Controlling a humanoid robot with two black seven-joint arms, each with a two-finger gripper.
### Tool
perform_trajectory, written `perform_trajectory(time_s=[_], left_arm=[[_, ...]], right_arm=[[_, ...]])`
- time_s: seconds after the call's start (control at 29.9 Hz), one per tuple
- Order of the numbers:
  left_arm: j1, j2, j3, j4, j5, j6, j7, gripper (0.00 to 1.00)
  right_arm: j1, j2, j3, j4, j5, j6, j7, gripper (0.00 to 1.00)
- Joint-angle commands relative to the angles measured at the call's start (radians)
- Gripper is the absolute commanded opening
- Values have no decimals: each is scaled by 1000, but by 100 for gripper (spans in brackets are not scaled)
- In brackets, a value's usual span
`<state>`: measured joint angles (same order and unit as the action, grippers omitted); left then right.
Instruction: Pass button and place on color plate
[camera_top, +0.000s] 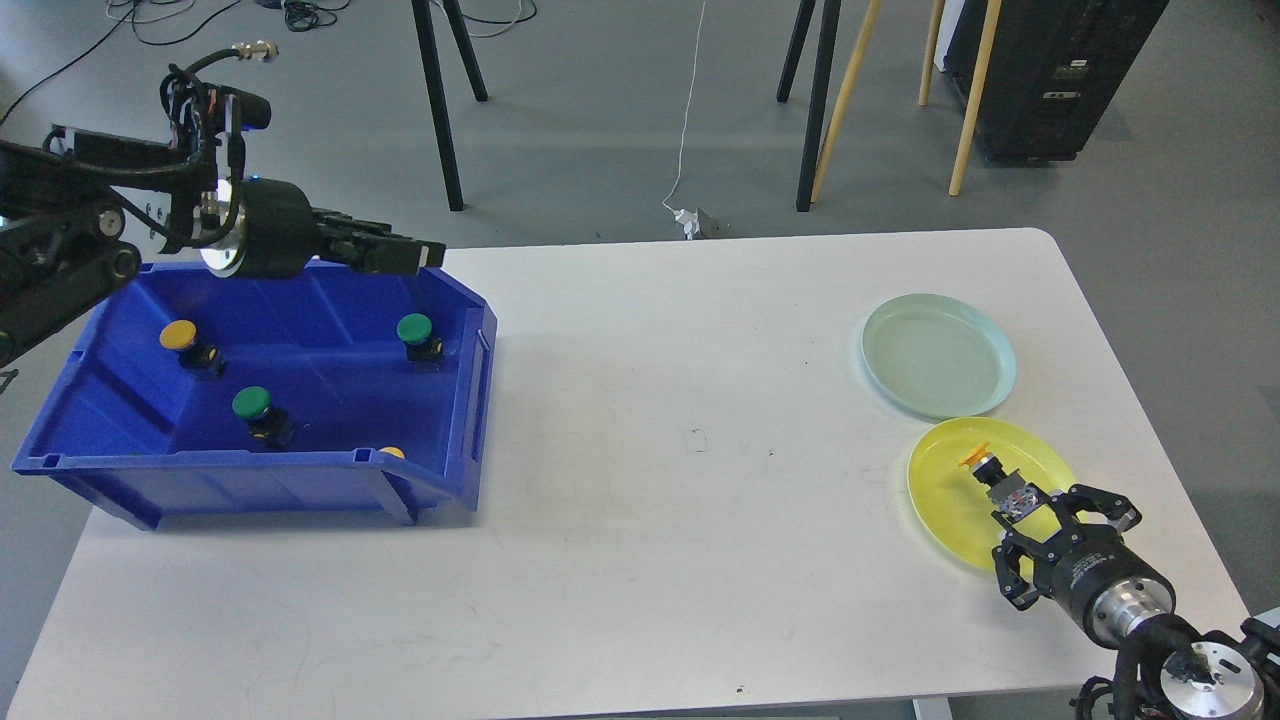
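A: Head view shows the right gripper (1012, 500) over the near part of the yellow plate (940, 500). The jaws pinch the body of a yellow button (985, 464), whose cap points away from them, toward the plate centre.

B: Its long axis?

A: It runs in line with the fingers, I judge. The button is low over the plate; whether it touches, I cannot tell.

B: And the left gripper (425, 255)?

A: Its jaws look pressed together, holding nothing, above the far rim of the blue bin (300, 480). A green button (415, 333) lies below them, slightly nearer me.
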<state>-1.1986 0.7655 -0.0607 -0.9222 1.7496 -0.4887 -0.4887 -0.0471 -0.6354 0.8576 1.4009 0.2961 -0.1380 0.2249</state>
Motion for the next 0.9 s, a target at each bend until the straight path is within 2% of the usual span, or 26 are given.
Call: perform_trajectory(time_s=[0.0,0.03,0.27,0.4,0.5,0.87], left_arm=[[10,31,7,10,171,0,0,84],[11,31,13,13,175,0,0,84],[28,26,165,60,179,0,0,84],[83,14,194,131,174,0,0,84],[114,8,194,175,169,0,0,84],[174,-121,191,315,134,0,0,83]], right_arm=[[-20,-1,40,7,3,6,4,94],[-25,-1,57,10,3,9,4,99],[-27,-13,268,43,3,95,-12,100],[18,-17,373,50,3,101,-33,100],[62,-18,391,53,1,101,-50,100],[76,-18,391,58,1,101,-50,100]])
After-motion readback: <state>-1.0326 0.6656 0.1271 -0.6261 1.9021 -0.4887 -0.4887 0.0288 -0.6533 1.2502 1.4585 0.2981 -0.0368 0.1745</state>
